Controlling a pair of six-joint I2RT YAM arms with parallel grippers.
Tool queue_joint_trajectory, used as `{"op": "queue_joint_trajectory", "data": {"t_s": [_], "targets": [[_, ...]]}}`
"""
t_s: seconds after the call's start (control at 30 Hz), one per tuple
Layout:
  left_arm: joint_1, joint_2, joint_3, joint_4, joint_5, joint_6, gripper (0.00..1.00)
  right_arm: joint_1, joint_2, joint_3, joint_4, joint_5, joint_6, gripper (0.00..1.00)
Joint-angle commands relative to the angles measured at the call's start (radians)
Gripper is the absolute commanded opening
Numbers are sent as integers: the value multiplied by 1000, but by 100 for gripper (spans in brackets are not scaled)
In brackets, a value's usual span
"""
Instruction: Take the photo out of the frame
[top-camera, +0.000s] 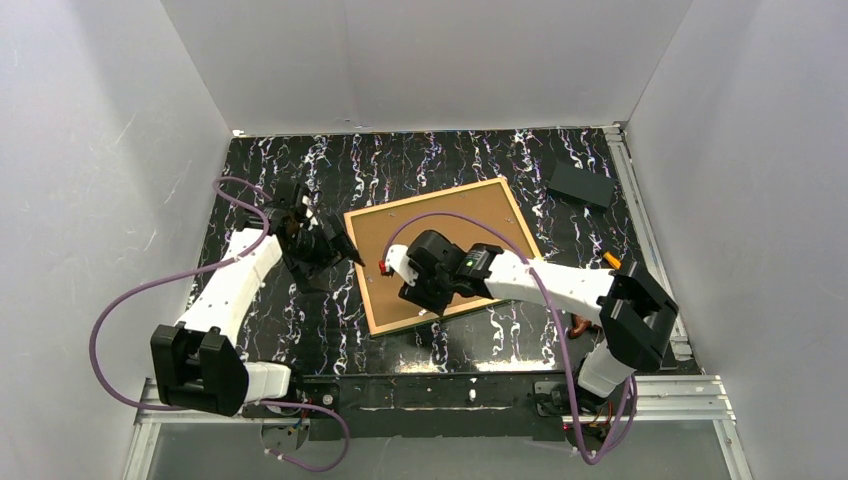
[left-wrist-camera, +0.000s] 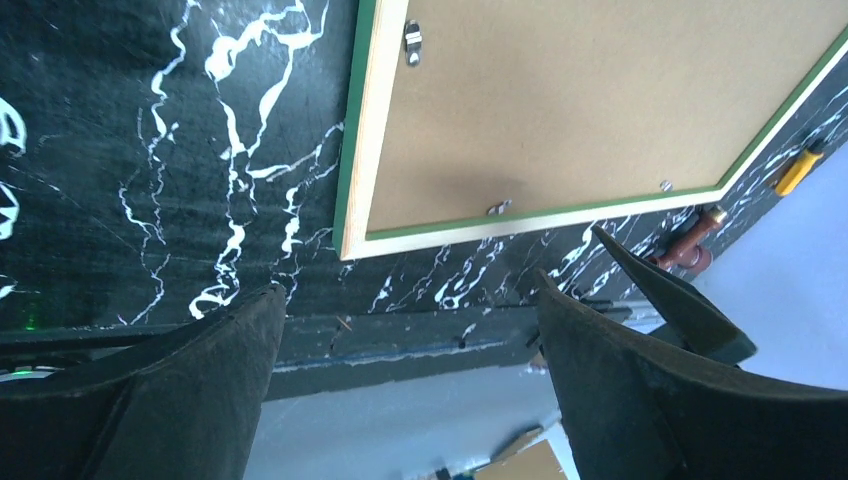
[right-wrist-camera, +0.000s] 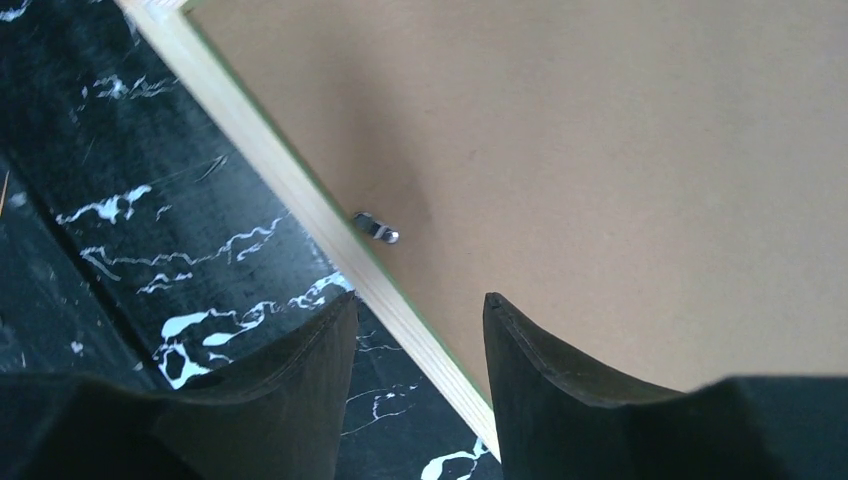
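The frame (top-camera: 524, 226) lies face down on the black marbled table. Its green border and pale wood edge surround the brown backing panel (top-camera: 440, 225). The photo is hidden under that panel. Small metal clips (left-wrist-camera: 411, 42) hold the panel in. My left gripper (top-camera: 340, 250) is open and empty, just off the frame's left edge; in the left wrist view (left-wrist-camera: 410, 300) the frame's corner (left-wrist-camera: 352, 245) lies ahead of it. My right gripper (top-camera: 420, 300) is open and hovers over the frame's near edge. In the right wrist view (right-wrist-camera: 420, 310) its fingers straddle that edge, near a clip (right-wrist-camera: 375, 227).
A black box (top-camera: 580, 183) lies at the back right. A yellow-orange tool (top-camera: 611, 260) and a brown object (top-camera: 580, 325) lie by the right arm; both also show in the left wrist view, the tool (left-wrist-camera: 797, 170) and the brown object (left-wrist-camera: 690, 245). White walls enclose the table.
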Motion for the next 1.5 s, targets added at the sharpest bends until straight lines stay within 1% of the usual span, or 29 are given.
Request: {"op": "queue_joint_trajectory", "data": {"t_s": [0.0,0.1,0.17,0.3,0.33,0.5,0.7,0.8,0.87,1.0,1.07,1.13,1.2,1.27,1.37,1.47], "targets": [[11,8,-45,-130,121,36,98,34,-1,2,-48,-65,-68,59],[16,-17,-91,-87,123,15,98,38,-22,-35,-47,-71,-65,62],[16,-15,-113,-57,152,-14,98,41,-29,-60,-44,-71,-62,63],[16,4,-163,21,201,-74,98,46,5,-89,-33,-50,-70,63],[16,7,-169,31,204,-82,98,47,16,-90,-31,-50,-75,61],[16,-1,-189,44,196,-84,98,66,65,-108,7,45,-102,53],[18,-8,-210,54,195,-79,98,100,106,-124,47,166,-136,51],[18,-8,-213,50,180,-78,98,116,116,-131,64,210,-148,43],[19,-16,-200,26,143,-76,98,132,116,-142,80,240,-150,33],[35,-51,-145,-53,18,-79,98,168,103,-161,122,320,-152,14],[42,-74,-107,-86,-44,-78,98,182,85,-161,138,344,-147,7],[44,-95,-74,-93,-72,-70,98,184,62,-151,147,349,-131,2],[44,-113,-49,-96,-73,-68,98,181,37,-133,154,352,-114,1],[44,-124,-40,-99,-46,-81,98,170,14,-115,155,332,-95,1],[47,-140,-69,-90,35,-140,98,163,-4,-85,156,289,-67,1],[48,-169,-112,-46,119,-196,98,161,-15,-59,163,275,-38,1]]}}
